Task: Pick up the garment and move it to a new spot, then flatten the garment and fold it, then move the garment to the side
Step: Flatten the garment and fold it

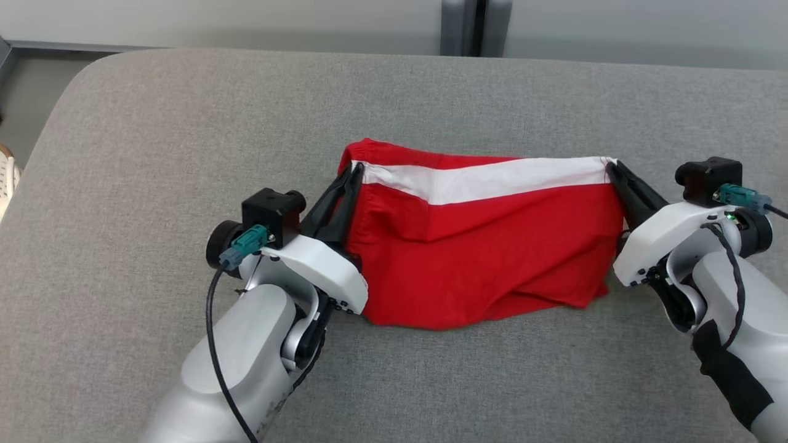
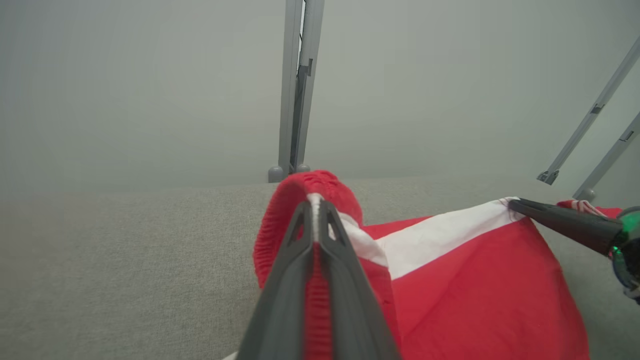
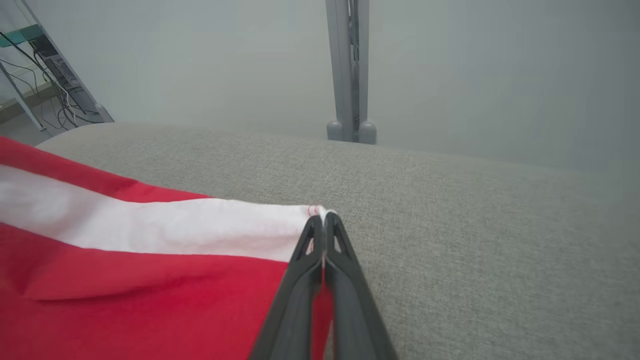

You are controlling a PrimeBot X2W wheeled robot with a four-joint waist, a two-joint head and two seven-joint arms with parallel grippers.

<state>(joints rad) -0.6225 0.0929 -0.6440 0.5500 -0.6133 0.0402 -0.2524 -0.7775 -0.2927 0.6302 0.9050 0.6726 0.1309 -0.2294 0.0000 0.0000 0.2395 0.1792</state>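
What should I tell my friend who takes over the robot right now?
Left tool: shut on the far left corner of the garment.
Right tool: shut on its far right corner.
The garment's far edge is held up off the grey surface, stretched between both tools, near edge wrinkled.
Done: both far corners gripped.
Left to do: flatten it, fold it, move it to the side.

One garment (image 1: 492, 258), four fingers (image 1: 335, 203).
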